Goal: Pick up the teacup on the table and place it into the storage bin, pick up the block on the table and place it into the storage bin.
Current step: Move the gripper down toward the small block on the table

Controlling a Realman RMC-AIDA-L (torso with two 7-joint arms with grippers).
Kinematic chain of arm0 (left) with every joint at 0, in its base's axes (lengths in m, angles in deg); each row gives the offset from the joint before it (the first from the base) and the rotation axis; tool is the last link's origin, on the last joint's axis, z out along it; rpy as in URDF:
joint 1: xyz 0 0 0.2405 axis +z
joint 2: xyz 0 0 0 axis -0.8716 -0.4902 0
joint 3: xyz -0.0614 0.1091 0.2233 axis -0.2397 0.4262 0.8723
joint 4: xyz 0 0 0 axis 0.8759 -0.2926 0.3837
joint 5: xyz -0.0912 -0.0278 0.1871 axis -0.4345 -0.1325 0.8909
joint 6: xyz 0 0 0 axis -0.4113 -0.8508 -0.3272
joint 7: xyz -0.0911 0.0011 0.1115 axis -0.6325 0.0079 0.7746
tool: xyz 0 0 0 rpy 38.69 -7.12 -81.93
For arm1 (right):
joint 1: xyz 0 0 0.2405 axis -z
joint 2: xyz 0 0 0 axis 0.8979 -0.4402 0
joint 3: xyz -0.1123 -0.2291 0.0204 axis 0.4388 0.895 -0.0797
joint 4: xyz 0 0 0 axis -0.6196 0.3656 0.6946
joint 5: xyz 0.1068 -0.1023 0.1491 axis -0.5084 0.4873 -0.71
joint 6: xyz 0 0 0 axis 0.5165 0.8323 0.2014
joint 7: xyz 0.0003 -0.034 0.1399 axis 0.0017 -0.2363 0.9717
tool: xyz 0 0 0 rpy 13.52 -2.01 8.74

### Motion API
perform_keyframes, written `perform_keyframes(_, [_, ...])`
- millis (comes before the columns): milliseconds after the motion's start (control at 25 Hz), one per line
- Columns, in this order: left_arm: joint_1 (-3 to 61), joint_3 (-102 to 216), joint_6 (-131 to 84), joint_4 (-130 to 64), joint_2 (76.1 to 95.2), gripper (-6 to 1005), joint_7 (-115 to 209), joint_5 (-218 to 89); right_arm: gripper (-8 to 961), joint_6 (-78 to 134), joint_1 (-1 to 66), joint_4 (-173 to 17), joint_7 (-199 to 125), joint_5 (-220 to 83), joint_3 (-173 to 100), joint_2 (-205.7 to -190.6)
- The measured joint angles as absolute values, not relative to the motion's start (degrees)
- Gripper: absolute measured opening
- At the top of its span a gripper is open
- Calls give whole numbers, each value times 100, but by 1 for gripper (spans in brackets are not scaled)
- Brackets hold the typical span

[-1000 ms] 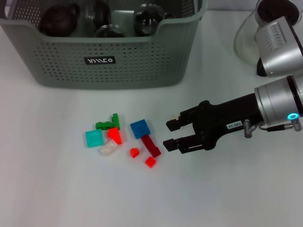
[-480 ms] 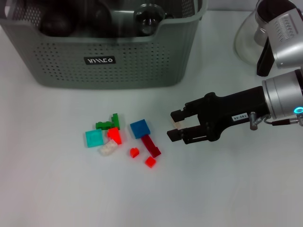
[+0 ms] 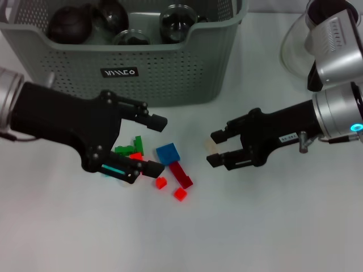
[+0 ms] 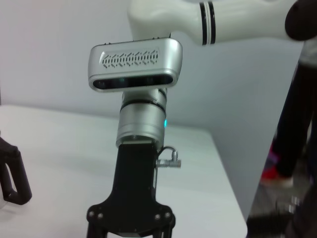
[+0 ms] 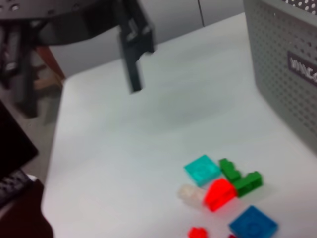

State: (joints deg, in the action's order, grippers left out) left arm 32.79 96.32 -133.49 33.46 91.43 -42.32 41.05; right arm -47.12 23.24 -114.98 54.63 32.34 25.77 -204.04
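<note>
On the white bench (image 3: 272, 226), the left pincer (image 3: 155, 144) hangs spread wide over the heap of small blocks (image 3: 170, 164), covering its left part; a blue square block (image 3: 168, 153), a dark red bar (image 3: 181, 174) and small red pieces (image 3: 180, 194) show beside it. The right pincer (image 3: 216, 148) sits just right of the heap, partly open and empty. The grey-green storage bin (image 3: 170, 73) stands behind, holding dark round teacups (image 3: 177, 20). A glass teapot (image 3: 298, 45) stands far right.
</note>
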Motion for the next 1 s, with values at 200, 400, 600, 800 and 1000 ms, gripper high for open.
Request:
perform_keyframes(200, [3308,8790,-13340,2090,8986,765,-3431,4077,590,-4469,2155,-11515,5212,3507,2612,-20455])
perform_keyframes(400, [3541,7973,-13189,1499,8978,764,-2684,4073,592,-4226,1900,-11525,5087,4067,2634,-20548])
perform_keyframes(600, [3826,7451,-13123,1321,9086,764,-2348,4047,592,-3878,1707,-11558,5068,4440,2955,-20561])
perform_keyframes(800, [3957,7409,-12957,1282,9185,767,-2312,4055,593,-3420,1629,-11727,5038,4777,3489,-20578])
perform_keyframes(1000, [3963,7394,-12774,1073,9224,773,-2340,4050,610,-3309,1512,-11774,5065,4795,3885,-20579])
